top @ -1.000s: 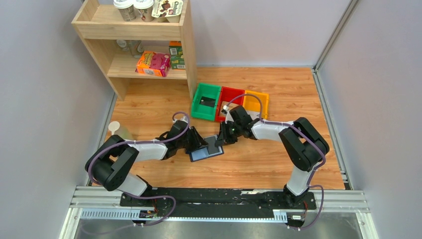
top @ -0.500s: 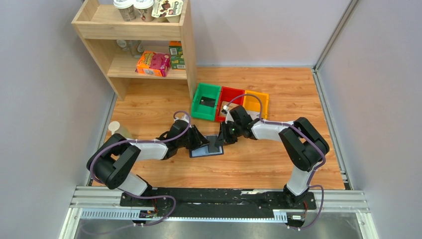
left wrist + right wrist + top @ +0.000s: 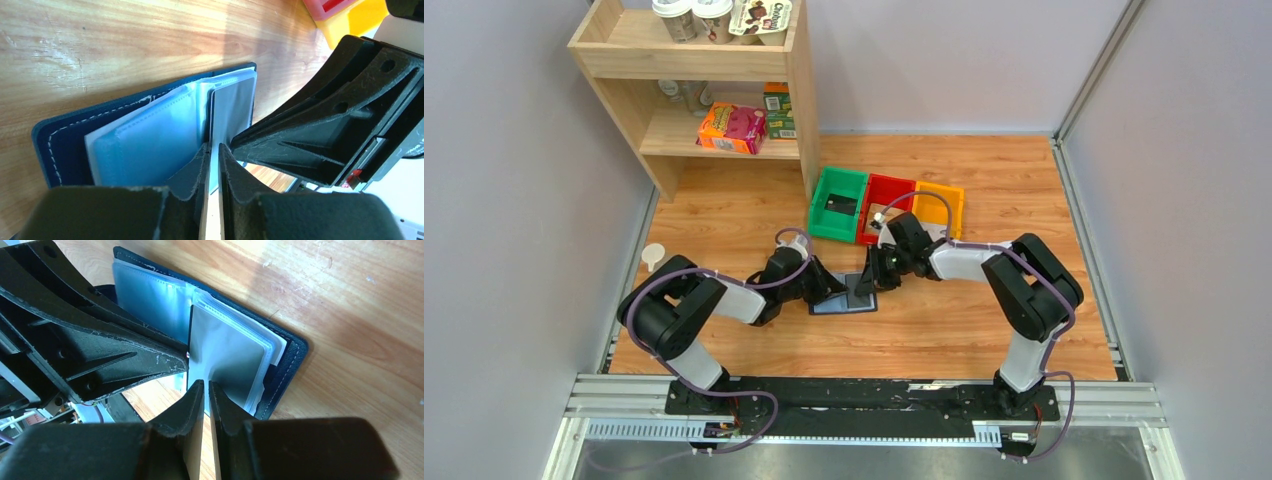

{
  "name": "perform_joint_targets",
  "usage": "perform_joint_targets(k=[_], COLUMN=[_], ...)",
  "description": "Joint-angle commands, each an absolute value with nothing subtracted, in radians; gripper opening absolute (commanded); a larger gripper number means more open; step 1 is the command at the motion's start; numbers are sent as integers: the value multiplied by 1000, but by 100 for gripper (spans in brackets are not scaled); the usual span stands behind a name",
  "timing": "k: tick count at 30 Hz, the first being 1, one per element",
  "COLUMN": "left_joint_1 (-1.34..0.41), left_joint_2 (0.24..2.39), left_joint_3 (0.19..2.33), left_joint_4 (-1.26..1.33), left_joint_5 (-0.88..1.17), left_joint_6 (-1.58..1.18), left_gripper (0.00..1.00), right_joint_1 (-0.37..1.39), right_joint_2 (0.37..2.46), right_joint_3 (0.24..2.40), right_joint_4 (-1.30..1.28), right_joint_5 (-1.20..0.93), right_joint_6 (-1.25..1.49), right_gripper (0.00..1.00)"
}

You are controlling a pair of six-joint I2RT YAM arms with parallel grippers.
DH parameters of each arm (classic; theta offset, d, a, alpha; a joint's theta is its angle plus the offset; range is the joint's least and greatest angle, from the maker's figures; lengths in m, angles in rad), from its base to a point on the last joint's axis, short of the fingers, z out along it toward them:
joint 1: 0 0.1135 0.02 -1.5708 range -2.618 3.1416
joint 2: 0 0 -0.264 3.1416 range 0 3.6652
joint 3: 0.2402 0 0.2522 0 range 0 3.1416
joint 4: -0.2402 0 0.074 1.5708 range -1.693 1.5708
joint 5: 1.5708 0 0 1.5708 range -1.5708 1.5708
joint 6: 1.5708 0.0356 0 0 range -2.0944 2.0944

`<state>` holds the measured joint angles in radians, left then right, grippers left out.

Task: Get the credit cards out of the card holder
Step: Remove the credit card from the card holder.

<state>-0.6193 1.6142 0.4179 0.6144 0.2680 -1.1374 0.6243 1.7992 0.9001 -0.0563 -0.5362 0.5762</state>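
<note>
The navy card holder (image 3: 844, 300) lies open on the floor between my two grippers. Its blue-grey plastic pocket pages show in the left wrist view (image 3: 145, 145) and the right wrist view (image 3: 150, 295). One pocket page with a grey card (image 3: 227, 352) in it lies flat; it also shows in the left wrist view (image 3: 232, 105). My left gripper (image 3: 212, 150) is shut, with the lower edge of a pocket page between its tips. My right gripper (image 3: 206, 385) is shut against the page with the grey card from the other side. In the top view the left gripper (image 3: 832, 292) and right gripper (image 3: 870, 282) nearly meet.
Green (image 3: 838, 204), red (image 3: 883, 207) and yellow (image 3: 937, 208) bins stand just behind the right gripper; the green one holds a dark card. A wooden shelf unit (image 3: 724, 90) with boxes and cups stands at the back left. A small white cup (image 3: 654, 256) sits at the left wall.
The left gripper has pushed right and the holder has shifted slightly right with it. The pocket pages still lie flat between the two grippers.
</note>
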Motion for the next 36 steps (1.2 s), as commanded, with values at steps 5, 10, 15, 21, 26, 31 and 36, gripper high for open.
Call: perform_joint_targets(k=[5, 10, 15, 21, 26, 31, 36], left_joint_1=[-632, -632, -632, -632, -634, -637, -638], left_joint_2=[1600, 1585, 1528, 1525, 1529, 1523, 1522], left_joint_3=[380, 368, 364, 405, 446, 476, 482], left_joint_4=[759, 724, 644, 597, 555, 480, 453], left_joint_5=[293, 266, 229, 247, 262, 252, 248], left_joint_6=[-1140, -1140, -1115, -1100, -1092, -1062, -1049], left_gripper=[6, 0, 0, 8, 18, 22, 23], right_joint_1=[594, 581, 581, 581, 580, 577, 568], right_joint_2=[1839, 1793, 1741, 1709, 1666, 1635, 1673], right_joint_3=[847, 853, 879, 905, 913, 927, 933], right_joint_4=[-46, -67, -104, -146, -176, -199, -199], right_joint_5=[-494, -491, -460, -419, -371, -336, -348], right_joint_6=[577, 569, 552, 526, 496, 471, 468], right_gripper=[17, 18, 23, 29, 30, 33, 30])
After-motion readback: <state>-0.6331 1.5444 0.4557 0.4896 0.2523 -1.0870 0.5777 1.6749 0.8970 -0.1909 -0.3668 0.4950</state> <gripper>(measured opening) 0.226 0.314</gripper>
